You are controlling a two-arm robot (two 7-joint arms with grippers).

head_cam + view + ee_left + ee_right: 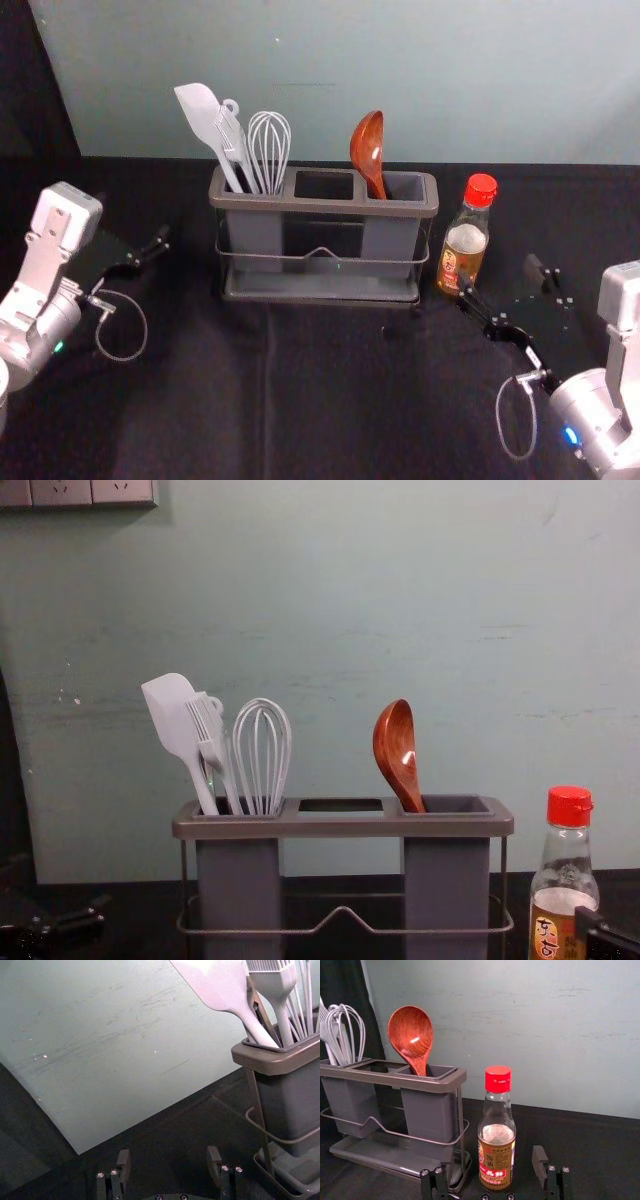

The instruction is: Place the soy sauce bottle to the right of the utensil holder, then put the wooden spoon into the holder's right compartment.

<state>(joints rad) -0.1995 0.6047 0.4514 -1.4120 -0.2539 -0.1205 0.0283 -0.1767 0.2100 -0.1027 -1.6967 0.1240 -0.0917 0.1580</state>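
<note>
Standing upright just beside the right end of the utensil holder (300,203), the soy sauce bottle (463,258) is near the right gripper (500,276), whose fingers are spread apart and do not grip it. The wooden spoon (368,145) is leaning inside the holder's right compartment (406,186) (its bowl is pointing up). Well to the left of the holder, the left gripper (134,224) is also open, with nothing between its fingers.

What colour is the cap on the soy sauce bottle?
The cap is bright red, seen best in the right wrist view.
</note>
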